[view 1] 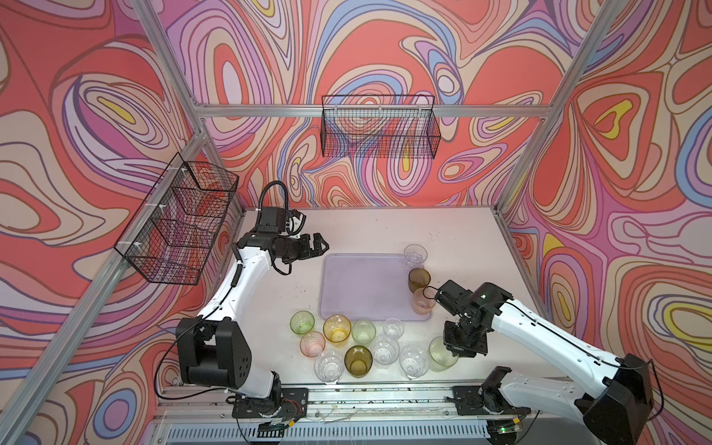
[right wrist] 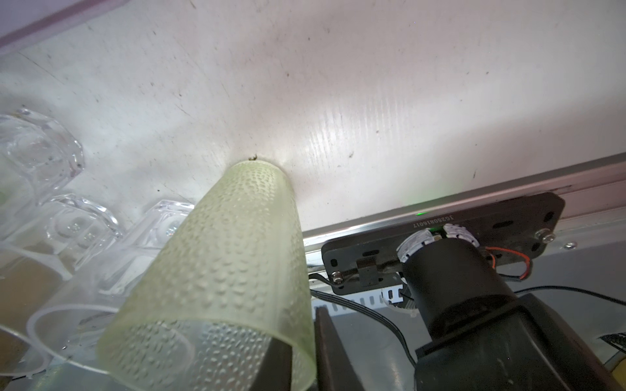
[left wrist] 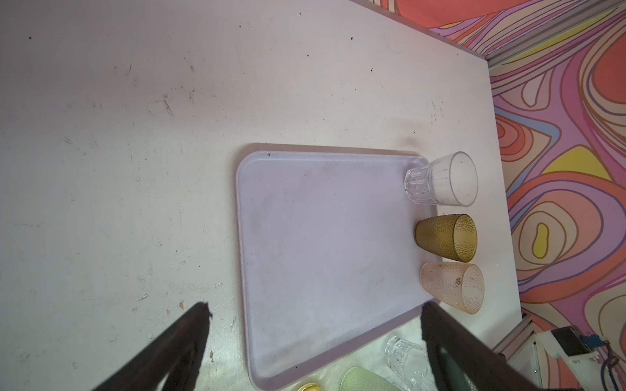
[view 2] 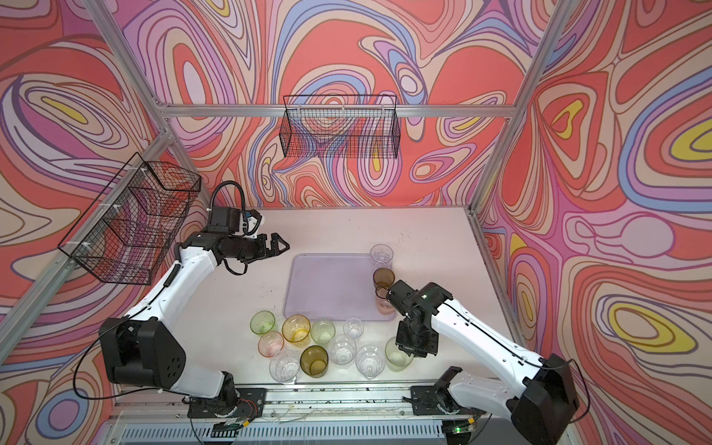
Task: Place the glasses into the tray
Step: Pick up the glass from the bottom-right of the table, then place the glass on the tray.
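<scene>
The lavender tray [view 1: 362, 285] [left wrist: 321, 254] lies mid-table. Along its right edge stand a clear glass [view 1: 415, 255], an olive-brown glass [view 1: 419, 279] and a pink glass [view 1: 423, 300]. Several more glasses [view 1: 346, 339] are clustered on the table in front of the tray. At the cluster's right end, my right gripper [view 1: 454, 351] [right wrist: 301, 342] points down and is shut on the rim of a pale green glass [view 1: 439, 354] [right wrist: 230, 264], one finger inside the wall and one outside. The glass's base looks to rest on the table. My left gripper [view 1: 321, 244] [left wrist: 315, 309] hangs open and empty, left of the tray.
A black wire basket [view 1: 379, 127] hangs on the back wall and another wire basket [view 1: 181, 219] on the left wall. An aluminium rail [view 1: 366, 397] with both arm bases runs along the table's front edge, close in front of the held glass. Clear glasses [right wrist: 67, 220] crowd beside it.
</scene>
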`<state>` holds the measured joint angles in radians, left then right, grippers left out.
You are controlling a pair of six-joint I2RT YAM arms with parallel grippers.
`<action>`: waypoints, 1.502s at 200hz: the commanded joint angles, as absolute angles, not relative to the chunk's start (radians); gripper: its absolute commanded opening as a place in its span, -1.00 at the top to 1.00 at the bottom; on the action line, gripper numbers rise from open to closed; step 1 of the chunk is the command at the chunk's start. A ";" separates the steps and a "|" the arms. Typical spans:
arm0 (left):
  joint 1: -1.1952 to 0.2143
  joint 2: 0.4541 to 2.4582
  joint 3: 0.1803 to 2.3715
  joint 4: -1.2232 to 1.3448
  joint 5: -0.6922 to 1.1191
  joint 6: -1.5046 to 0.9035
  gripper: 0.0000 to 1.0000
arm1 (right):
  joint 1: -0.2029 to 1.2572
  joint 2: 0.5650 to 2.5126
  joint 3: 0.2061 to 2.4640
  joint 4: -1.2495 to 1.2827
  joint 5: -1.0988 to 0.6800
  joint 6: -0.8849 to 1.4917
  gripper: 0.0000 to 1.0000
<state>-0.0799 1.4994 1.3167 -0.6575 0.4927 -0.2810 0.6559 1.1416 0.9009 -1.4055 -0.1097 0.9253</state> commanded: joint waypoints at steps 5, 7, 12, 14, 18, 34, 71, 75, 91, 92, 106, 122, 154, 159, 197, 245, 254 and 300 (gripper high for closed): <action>-0.086 1.492 1.344 -0.686 0.486 -0.261 -1.00 | 0.661 1.135 0.931 -1.419 -0.072 0.927 0.77; -0.086 1.492 1.344 -0.686 0.487 -0.261 -1.00 | 0.661 1.135 0.933 -1.423 -0.069 0.926 0.77; -0.086 1.492 1.344 -0.686 0.486 -0.261 -1.00 | 0.661 1.137 0.939 -1.429 -0.065 0.924 0.77; -0.086 1.491 1.344 -0.686 0.486 -0.261 -1.00 | 0.660 1.137 0.941 -1.432 -0.063 0.923 0.78; -0.086 1.492 1.344 -0.686 0.486 -0.261 -1.00 | 0.660 1.138 0.943 -1.434 -0.061 0.921 0.78; -0.086 1.492 1.344 -0.685 0.488 -0.261 -1.00 | 0.661 1.141 0.954 -1.444 -0.048 0.916 0.85; -0.086 1.488 1.343 -0.685 0.487 -0.261 -1.00 | 0.661 1.136 0.960 -1.451 -0.037 0.916 0.92; -0.086 1.489 1.342 -0.685 0.487 -0.261 -1.00 | 0.661 1.135 0.961 -1.452 -0.036 0.916 0.93; -0.086 1.487 1.342 -0.686 0.486 -0.259 -1.00 | 0.661 1.134 0.962 -1.454 -0.029 0.914 0.96; -0.086 1.488 1.342 -0.686 0.486 -0.260 -1.00 | 0.661 1.134 0.962 -1.454 -0.028 0.914 0.96; -0.086 1.486 1.342 -0.686 0.486 -0.259 -1.00 | 0.661 1.132 0.965 -1.458 -0.022 0.914 0.99; -0.086 1.488 1.341 -0.685 0.486 -0.261 -1.00 | 0.661 1.135 0.977 -1.470 -0.012 0.916 1.00; -0.086 1.488 1.342 -0.688 0.488 -0.261 -1.00 | 0.661 1.152 1.032 -1.520 0.021 0.918 1.00; -0.085 1.487 1.342 -0.687 0.488 -0.260 -1.00 | 0.661 1.156 1.043 -1.527 0.027 0.916 1.00; -0.086 1.485 1.341 -0.685 0.489 -0.261 -1.00 | 0.661 1.205 1.162 -1.595 0.071 0.888 1.00; -0.086 1.480 1.336 -0.683 0.495 -0.264 -1.00 | 0.659 1.294 1.333 -1.678 0.091 0.811 1.00; -0.086 1.479 1.336 -0.682 0.493 -0.263 -1.00 | 0.660 1.312 1.367 -1.692 0.093 0.796 1.00; -0.086 1.479 1.338 -0.684 0.488 -0.261 -1.00 | 0.657 1.382 1.510 -1.700 0.081 0.740 1.00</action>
